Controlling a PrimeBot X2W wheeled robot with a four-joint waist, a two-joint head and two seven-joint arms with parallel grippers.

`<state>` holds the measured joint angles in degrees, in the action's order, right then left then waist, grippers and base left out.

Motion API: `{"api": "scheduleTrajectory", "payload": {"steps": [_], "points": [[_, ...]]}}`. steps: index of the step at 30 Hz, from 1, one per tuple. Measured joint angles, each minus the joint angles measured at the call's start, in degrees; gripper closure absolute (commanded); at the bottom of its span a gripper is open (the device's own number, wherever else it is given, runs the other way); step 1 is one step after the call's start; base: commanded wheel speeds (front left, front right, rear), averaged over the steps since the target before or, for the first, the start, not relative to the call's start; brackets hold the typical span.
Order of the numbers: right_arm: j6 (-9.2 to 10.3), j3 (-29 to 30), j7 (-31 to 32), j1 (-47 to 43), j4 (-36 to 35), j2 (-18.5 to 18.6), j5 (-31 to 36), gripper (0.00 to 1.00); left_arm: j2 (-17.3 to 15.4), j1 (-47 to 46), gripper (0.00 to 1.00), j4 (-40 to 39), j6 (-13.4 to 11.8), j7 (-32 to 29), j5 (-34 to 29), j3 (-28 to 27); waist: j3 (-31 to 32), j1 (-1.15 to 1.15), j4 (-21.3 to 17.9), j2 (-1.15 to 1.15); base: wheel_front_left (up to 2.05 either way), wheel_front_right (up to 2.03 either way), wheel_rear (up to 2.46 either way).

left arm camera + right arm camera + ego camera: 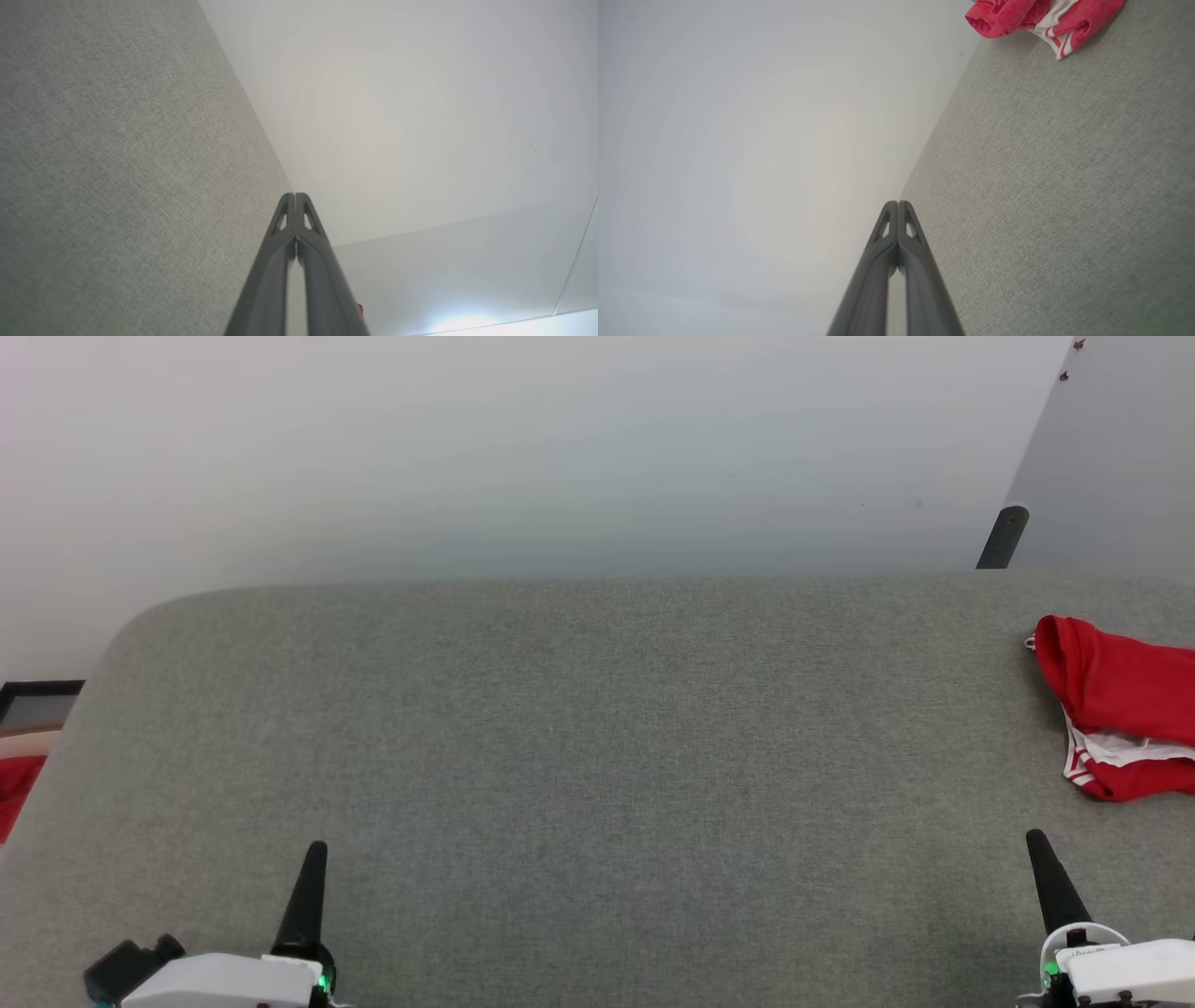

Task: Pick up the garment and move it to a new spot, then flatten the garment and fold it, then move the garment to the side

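Head view: the garment (1116, 705) lies folded at the far right of the grey surface (597, 728) and is cut off by the frame's right edge. Red fabric is uppermost. A white panel and red-and-white striped trim show at its near-left corner.

The right hand (1036, 840) is at the lower right, nearer the robot than the garment. It is apart from the garment, with bare surface between them. Its fingers are pressed together and grip nothing.

The left hand (317, 847) is at the lower left, well apart from the garment across the width of the surface. Its fingers are likewise pressed together and empty.

Right wrist view: the garment sits at the top edge, ahead and to the right of the closed fingertips. This view shows the rolled folds of the red fabric and the striped corner lying flat on the surface.

Left wrist view: the two fingers meet tip to tip, with the surface on one side and a pale wall (420, 116) on the other. A small red spot shows beside one finger, too small to identify.

The head view adds a dark pole (1004, 537) behind the far right edge of the surface. It also shows a red patch (14, 793) past the left edge.
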<state>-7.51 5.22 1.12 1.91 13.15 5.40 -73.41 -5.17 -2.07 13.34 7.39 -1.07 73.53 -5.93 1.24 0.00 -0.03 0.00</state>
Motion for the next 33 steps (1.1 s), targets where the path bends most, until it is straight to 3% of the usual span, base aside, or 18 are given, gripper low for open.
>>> {"api": "scheduleTrajectory", "payload": {"steps": [33], "points": [[0.01,0.94,4.02,3.03,0.64,-1.82,-13.52,1.00,1.68,-2.78,1.00,0.48,0.00,-4.00,13.46,-0.41,-0.97,0.00,0.02,0.00,0.00,0.00,0.00]]}}
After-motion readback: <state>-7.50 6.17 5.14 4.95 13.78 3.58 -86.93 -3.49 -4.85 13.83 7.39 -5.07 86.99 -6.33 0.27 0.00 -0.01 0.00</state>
